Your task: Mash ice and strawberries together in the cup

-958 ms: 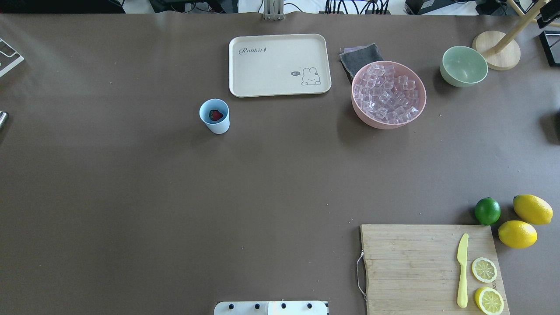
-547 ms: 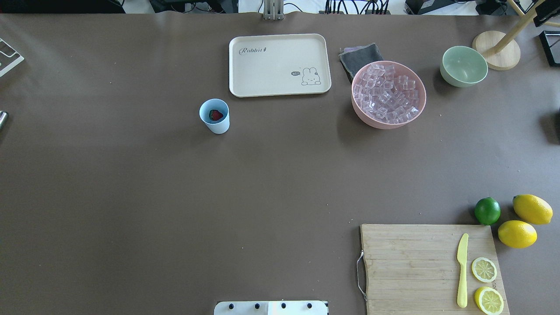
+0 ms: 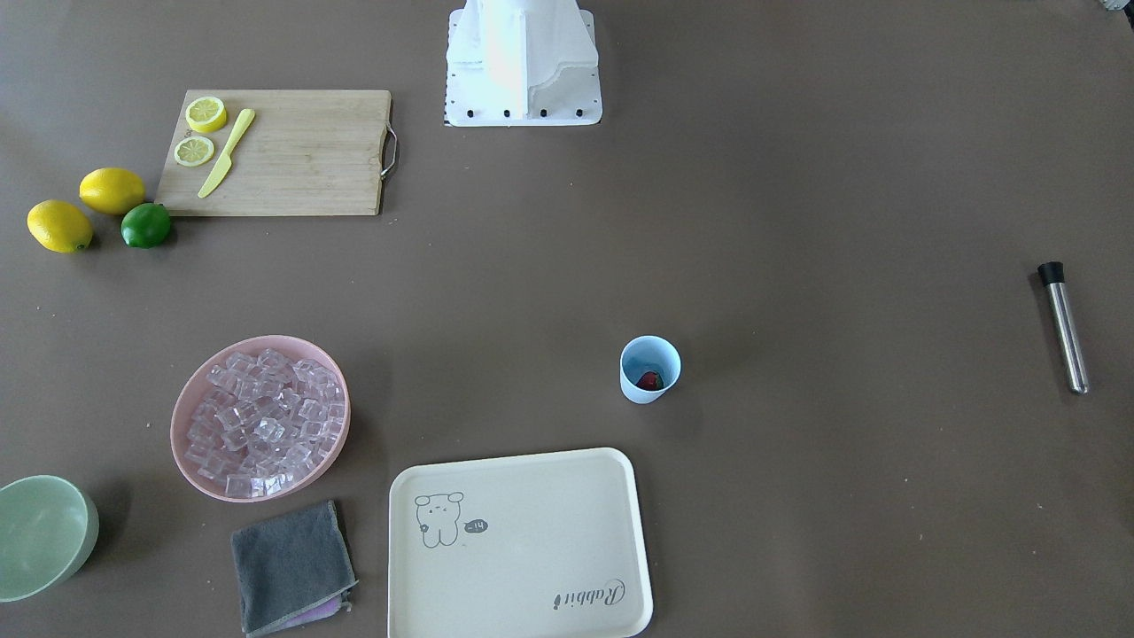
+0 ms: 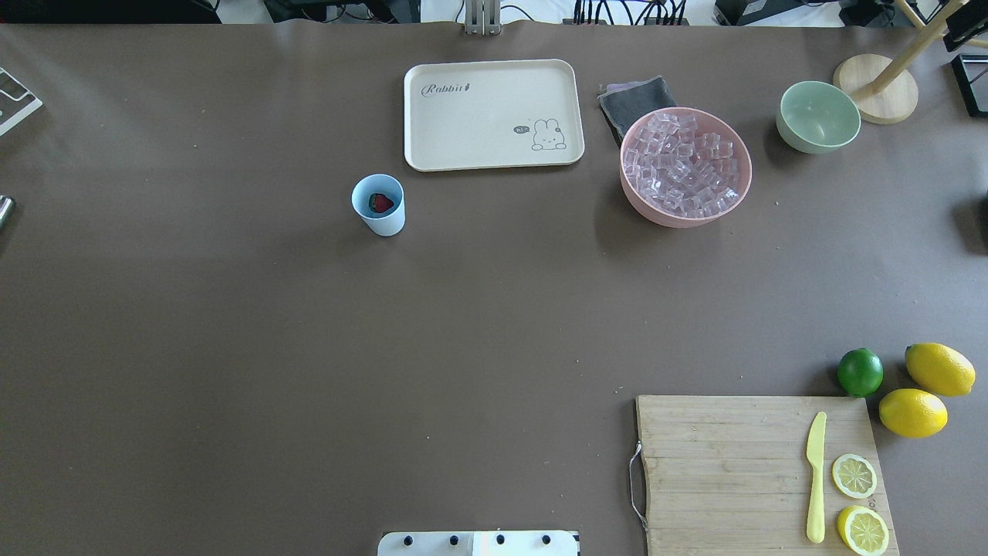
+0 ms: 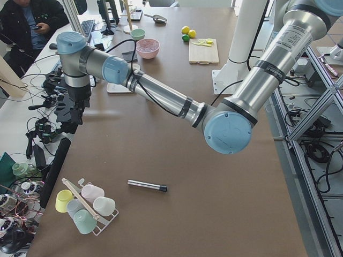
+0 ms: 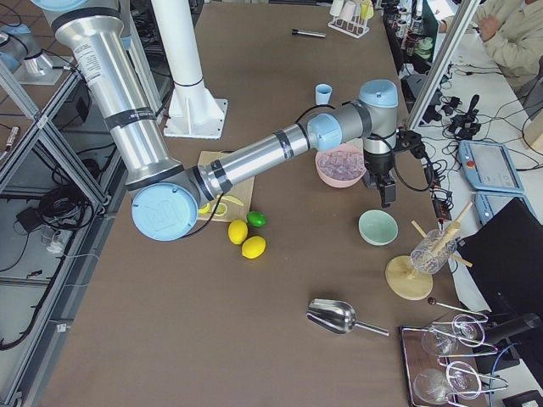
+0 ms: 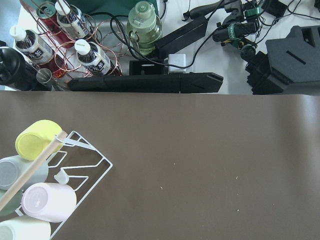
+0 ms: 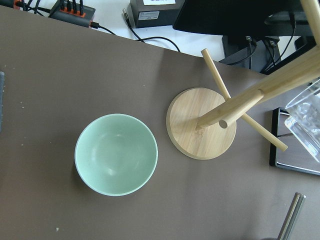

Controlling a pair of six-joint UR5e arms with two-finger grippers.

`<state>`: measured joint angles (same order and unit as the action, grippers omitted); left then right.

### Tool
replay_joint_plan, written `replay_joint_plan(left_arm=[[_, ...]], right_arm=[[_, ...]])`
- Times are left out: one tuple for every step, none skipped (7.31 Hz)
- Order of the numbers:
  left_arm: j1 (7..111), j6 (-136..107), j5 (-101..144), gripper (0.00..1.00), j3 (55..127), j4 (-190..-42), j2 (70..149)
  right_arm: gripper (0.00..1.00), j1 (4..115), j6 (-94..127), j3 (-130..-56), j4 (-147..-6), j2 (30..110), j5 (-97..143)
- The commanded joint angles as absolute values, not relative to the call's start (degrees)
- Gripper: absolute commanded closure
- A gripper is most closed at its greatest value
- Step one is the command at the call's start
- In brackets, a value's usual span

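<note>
The pale-blue cup (image 4: 378, 205) (image 3: 649, 369) stands upright left of the table's middle, with one red strawberry (image 4: 380, 203) (image 3: 650, 381) at its bottom. The ice (image 4: 683, 164) (image 3: 263, 421) is piled in a pink bowl (image 4: 741, 193), away from the cup. My left gripper (image 5: 67, 115) hangs high near the table's back edge, far from the cup. My right gripper (image 6: 387, 193) hovers over the green bowl (image 6: 377, 227), beside the pink bowl. Both grippers show only in the side views, and both are open.
A steel rod with a black cap (image 3: 1063, 326) lies near the left end. A cream tray (image 4: 494, 114), a grey cloth (image 4: 637, 96), a wooden stand (image 4: 876, 89), a cutting board (image 4: 760, 471) with knife and lemon slices, two lemons and a lime (image 4: 860, 372) sit around.
</note>
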<state>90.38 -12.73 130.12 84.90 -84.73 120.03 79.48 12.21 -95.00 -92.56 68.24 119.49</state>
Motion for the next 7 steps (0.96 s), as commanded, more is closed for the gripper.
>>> replay_joint_plan(left_arm=[[90.62,-12.74,130.25,0.02,86.66,-89.30,114.26],[90.70,-12.83,130.25,0.02,87.70,-89.04,113.74],[90.62,-12.92,130.25,0.02,88.15,-89.29,112.77],[90.53,-12.92,130.25,0.02,88.15,-88.69,112.68],[90.53,-13.01,129.99,0.02,87.98,-88.42,112.68],[90.53,-13.01,130.08,0.02,88.41,-88.07,112.85],[90.01,-12.92,130.25,0.02,88.42,-87.20,112.85]], right_arm=[[0.01,79.45,12.30,-95.01,-92.55,68.38,119.62],[0.01,79.45,12.48,-95.10,-92.64,68.20,119.71],[0.01,79.19,12.57,-95.45,-92.90,68.29,119.62],[0.01,79.02,12.57,-95.54,-92.90,68.38,119.62],[0.01,78.84,12.66,-95.71,-92.64,69.25,119.45],[0.01,78.84,12.66,-95.89,-92.46,69.52,119.88],[0.01,78.84,12.66,-95.89,-92.46,69.96,119.88]])
